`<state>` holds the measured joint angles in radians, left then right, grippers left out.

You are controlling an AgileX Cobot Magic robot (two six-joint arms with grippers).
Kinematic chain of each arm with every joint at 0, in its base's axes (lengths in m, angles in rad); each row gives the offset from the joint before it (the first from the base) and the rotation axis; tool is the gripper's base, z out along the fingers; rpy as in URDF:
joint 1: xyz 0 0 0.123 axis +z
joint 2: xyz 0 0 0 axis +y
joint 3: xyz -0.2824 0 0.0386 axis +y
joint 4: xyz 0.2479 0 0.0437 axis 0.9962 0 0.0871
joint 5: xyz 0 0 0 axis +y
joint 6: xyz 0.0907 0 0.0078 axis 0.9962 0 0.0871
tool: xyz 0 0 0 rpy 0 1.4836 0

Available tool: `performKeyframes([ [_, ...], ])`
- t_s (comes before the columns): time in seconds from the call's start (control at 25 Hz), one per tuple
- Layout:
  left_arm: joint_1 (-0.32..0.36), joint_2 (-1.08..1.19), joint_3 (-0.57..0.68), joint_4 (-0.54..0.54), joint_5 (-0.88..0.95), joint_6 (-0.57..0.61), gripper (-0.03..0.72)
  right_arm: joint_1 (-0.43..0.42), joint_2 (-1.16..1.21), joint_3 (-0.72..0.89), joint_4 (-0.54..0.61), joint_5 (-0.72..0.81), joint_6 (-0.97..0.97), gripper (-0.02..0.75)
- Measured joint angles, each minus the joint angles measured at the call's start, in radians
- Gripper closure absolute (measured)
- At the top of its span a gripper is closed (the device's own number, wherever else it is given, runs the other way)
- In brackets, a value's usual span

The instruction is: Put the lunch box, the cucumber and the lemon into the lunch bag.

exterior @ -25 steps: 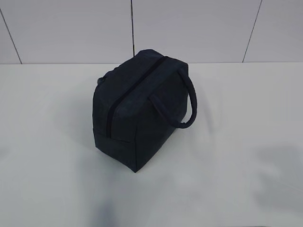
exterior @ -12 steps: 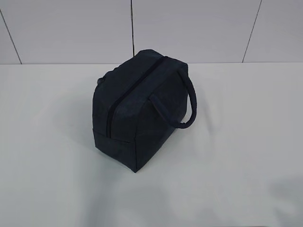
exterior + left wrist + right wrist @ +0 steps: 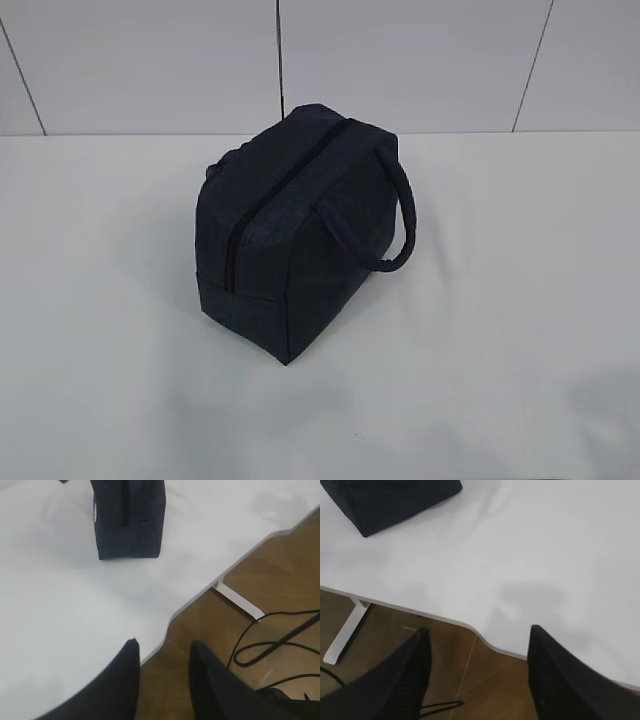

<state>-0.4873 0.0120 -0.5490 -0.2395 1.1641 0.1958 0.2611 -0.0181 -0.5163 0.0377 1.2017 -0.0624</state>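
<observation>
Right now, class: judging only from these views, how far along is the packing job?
Looks finished: the lunch bag stands alone on the table, zipper drawn shut; no lunch box, cucumber or lemon in sight, presumably inside. In hand: nothing; left pincer and right pincer are open, empty, at the table's edge. Nothing visible remains.

Left gripper (image 3: 162, 652): both black fingers (image 3: 120, 690) are visible in the left wrist view. The jaws stand moderately apart with a narrow gap between the tips. Nothing is held between them.

Right gripper (image 3: 479, 632): both black fingers (image 3: 555, 675) are visible in the right wrist view. The jaws stand wide apart, clearly wider than the left pair. Nothing is held between them.

Neither arm nor gripper appears in the exterior view.
</observation>
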Motion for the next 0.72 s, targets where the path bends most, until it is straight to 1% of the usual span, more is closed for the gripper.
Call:
performKeyframes([
  [0.12,0.000,0.000,0.021,0.010,-0.038,0.000,0.450,0.000,0.000,0.022,-0.003,-0.035,0.000,0.283],
  [0.2,0.000,0.000,0.023,0.032,-0.045,-0.021,0.450,0.000,0.000,0.023,-0.003,-0.039,0.000,0.283],
  [0.32,0.000,0.000,0.023,0.093,-0.051,-0.086,0.450,0.000,0.000,0.026,-0.004,-0.044,0.000,0.283],
  [0.4,0.000,0.000,0.023,0.127,-0.051,-0.103,0.450,0.000,0.000,0.026,-0.004,-0.045,0.000,0.283],
  [0.56,0.000,0.000,0.024,0.159,-0.053,-0.110,0.450,0.000,0.000,0.026,-0.004,-0.047,0.000,0.283],
  [0.64,0.020,0.000,0.024,0.170,-0.053,-0.110,0.450,-0.004,0.000,0.026,-0.004,-0.047,0.000,0.283],
  [0.72,0.065,0.000,0.024,0.177,-0.053,-0.110,0.450,-0.009,0.000,0.027,-0.007,-0.048,0.000,0.283],
])
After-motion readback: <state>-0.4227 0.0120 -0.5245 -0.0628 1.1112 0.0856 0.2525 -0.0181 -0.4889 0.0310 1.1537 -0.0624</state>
